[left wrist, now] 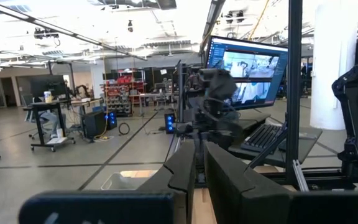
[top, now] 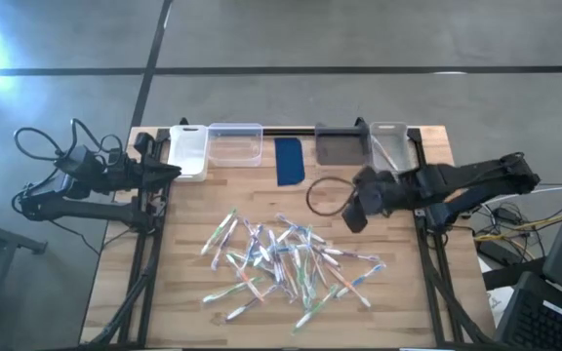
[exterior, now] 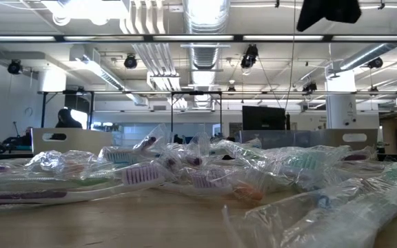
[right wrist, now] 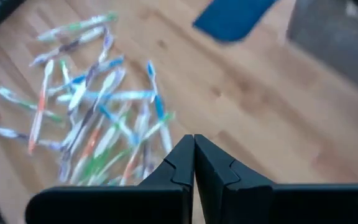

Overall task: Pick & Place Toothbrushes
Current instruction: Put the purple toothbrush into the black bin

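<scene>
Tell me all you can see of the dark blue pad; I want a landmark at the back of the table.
The dark blue pad is a flat, plain rectangle, matte-looking, lying on the wooden table near its far edge. It sits between the clear bin and the grey bin, touching neither. Nothing rests on it. The right wrist view shows one corner.

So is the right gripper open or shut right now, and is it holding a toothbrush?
Shut and empty. The right gripper has its fingertips pressed together with nothing between them, hanging above bare wood beside the pile of toothbrushes.
</scene>
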You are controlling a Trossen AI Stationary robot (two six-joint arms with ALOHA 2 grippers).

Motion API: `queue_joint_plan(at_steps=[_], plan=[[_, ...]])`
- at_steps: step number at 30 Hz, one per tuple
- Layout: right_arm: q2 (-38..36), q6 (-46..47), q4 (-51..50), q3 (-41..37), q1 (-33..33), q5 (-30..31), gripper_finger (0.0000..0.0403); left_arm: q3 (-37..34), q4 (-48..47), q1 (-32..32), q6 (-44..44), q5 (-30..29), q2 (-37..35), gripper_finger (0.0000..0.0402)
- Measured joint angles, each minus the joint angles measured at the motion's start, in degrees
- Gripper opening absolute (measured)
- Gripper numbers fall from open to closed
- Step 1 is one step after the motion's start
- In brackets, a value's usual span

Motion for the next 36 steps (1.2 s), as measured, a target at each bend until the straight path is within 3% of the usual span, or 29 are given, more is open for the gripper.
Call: queue_joint_plan(at_steps=[6, 13, 27, 36], plan=[[2.3, 16.1, -3.7, 0.2, 7.8, 0.4, 0.0008, 0.0, 0.0, 0.0, 0.0, 0.0, 0.0, 0.0042], [6.1, 26.2, -5.7, 0.4, 13.4, 0.7, 0.0008, 0.0, 0.0, 0.0, 0.0, 0.0, 0.0, 0.0042], [11.5, 15.9, -4.6, 1.9, 13.9, -2.4, 0.0008, 0.0, 0.0, 0.0, 0.0, 0.0, 0.0, 0.0042], [11.4, 2.7, -4.0, 1.8, 13.0, -8.4, 0.0008, 0.0, 0.0, 0.0, 0.0, 0.0, 0.0, 0.0042]])
